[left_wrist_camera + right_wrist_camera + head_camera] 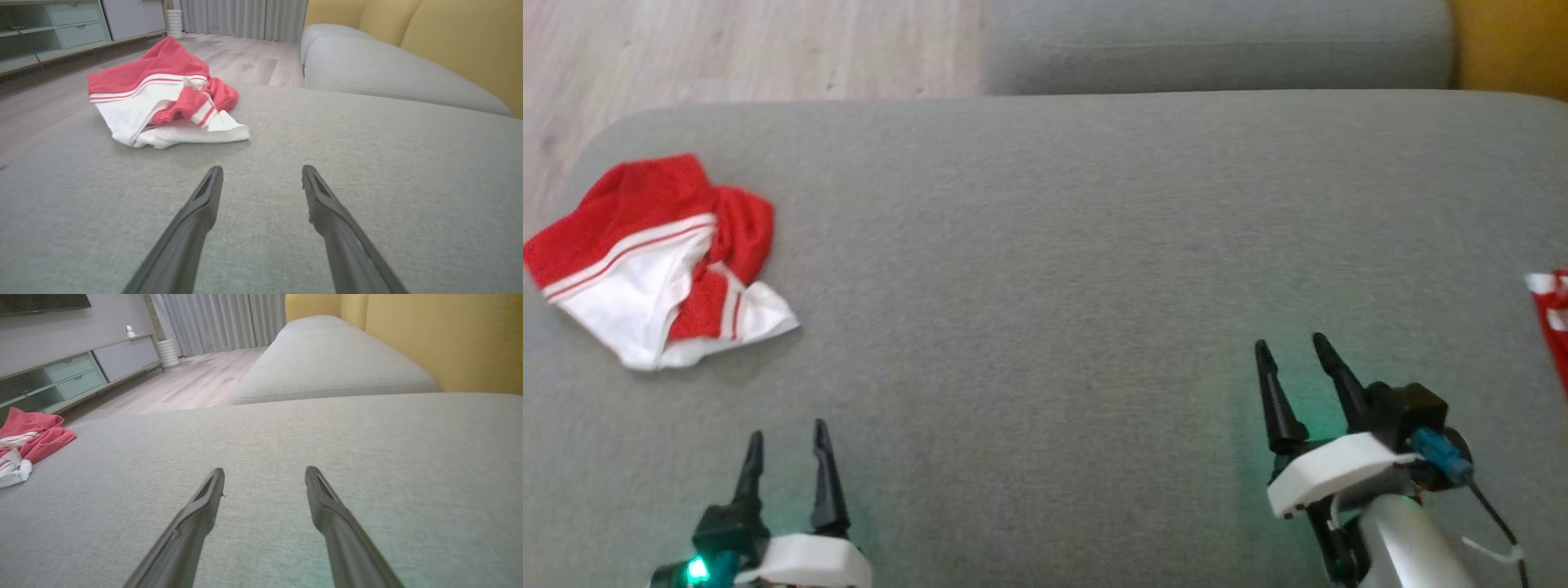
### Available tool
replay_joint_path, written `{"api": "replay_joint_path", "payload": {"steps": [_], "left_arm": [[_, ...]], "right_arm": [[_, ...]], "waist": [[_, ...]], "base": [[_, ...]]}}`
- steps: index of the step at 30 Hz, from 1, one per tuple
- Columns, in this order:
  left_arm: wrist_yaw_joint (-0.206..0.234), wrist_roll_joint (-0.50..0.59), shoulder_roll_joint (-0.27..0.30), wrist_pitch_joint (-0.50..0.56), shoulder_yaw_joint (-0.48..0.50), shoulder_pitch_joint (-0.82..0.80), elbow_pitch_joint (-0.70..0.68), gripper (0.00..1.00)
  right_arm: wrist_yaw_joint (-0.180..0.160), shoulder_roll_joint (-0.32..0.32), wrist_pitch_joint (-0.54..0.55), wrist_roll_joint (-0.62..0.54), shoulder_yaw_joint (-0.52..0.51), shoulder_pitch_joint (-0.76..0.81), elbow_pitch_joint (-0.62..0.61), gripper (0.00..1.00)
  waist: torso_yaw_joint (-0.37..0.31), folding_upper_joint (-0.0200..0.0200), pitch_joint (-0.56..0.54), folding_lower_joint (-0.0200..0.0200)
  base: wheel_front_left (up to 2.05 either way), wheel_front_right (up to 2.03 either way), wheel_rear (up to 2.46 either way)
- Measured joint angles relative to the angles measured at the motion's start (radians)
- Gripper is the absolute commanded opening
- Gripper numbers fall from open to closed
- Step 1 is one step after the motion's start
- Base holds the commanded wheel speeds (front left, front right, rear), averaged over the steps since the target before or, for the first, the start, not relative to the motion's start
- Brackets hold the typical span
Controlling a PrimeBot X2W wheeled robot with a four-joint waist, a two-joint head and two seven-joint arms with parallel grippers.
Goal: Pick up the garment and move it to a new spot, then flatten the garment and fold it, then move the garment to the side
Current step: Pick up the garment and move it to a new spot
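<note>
Seat cushion, grey and broad, lies under both sets of jaws, with a second cushion beyond their tips. The garment sits crumpled ahead of the left gripper and towards its outer side, well apart from the tips and close to the cushion's edge. White sleeve ends and stripe trim lie uppermost, with red mesh bunched behind. The left gripper's jaws stand parted with nothing between them. The right gripper is likewise spread and empty, and the garment is far across on its inner side.

Picking up looks like the step in hand, and the left arm seems best placed. It should reach forward and outward, then close on a raised red fold rather than the flat white hem, so the heap lifts whole.

A red-and-white scrap shows off the right jaws' outer side; I cannot tell what it is. The one container, a cabinet far beyond the left jaws, has drawers and open shelves, their contents too blurred to read.
</note>
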Motion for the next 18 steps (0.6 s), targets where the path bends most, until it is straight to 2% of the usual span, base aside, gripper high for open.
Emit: {"api": "replay_joint_path", "payload": {"steps": [6,12,18], "left_arm": [[0.018,-0.029,0.000,0.000,0.052,-0.003,0.001,1.00],[0.037,-0.060,0.000,0.000,0.096,-0.003,0.004,1.00],[0.043,-0.089,0.000,0.000,0.128,-0.003,0.012,1.00]], "right_arm": [[0.000,0.000,0.000,0.007,0.065,-0.006,-0.013,1.00],[0.000,-0.001,0.000,-0.003,0.110,-0.040,-0.017,1.00],[0.000,-0.001,0.000,-0.012,0.141,-0.065,-0.021,1.00]], "waist": [[0.082,0.0000,0.028,0.0000],[0.206,0.0000,0.061,0.0001],[0.256,0.0000,0.095,0.0001]], "base": [[0.00,0.00,0.00],[0.00,0.00,0.00],[0.00,0.00,0.00]]}}
